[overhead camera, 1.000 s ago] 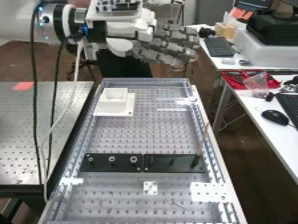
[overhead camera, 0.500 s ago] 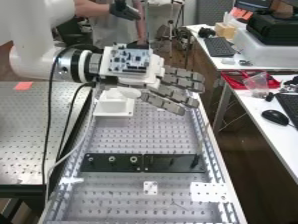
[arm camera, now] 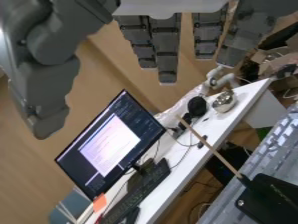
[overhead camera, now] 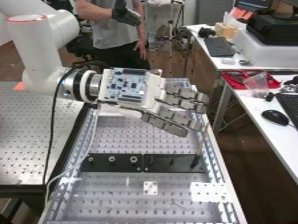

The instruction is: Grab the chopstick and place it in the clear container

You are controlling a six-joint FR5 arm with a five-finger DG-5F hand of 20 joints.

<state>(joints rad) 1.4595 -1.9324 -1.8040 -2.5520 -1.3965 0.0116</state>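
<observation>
The hand (overhead camera: 174,111) is over the far half of the perforated bench, its fingers extended toward the right rail and nothing between them. In the wrist view the hand (arm camera: 165,47) has straight, spread fingers, with the thumb apart from them. The thin wooden chopstick (overhead camera: 201,142) stands slightly tilted in the right end of a black block, nearer the bench's near end than the fingers and not touching them. In the wrist view the chopstick (arm camera: 211,149) rises from its black holder (arm camera: 271,199). The pale square container is largely hidden behind the hand and its mount.
A black block (overhead camera: 112,162) with round holes crosses the bench. White perforated plates (overhead camera: 210,192) lie nearer the near end. Metal rails run along both bench sides. To the right is a white desk (overhead camera: 259,131) with a mouse, keyboard and red tray.
From high at the back, the arm has brought the hand down and toward the bench's near end, closer to the chopstick. The container has become mostly covered; the chopstick has stayed put.
</observation>
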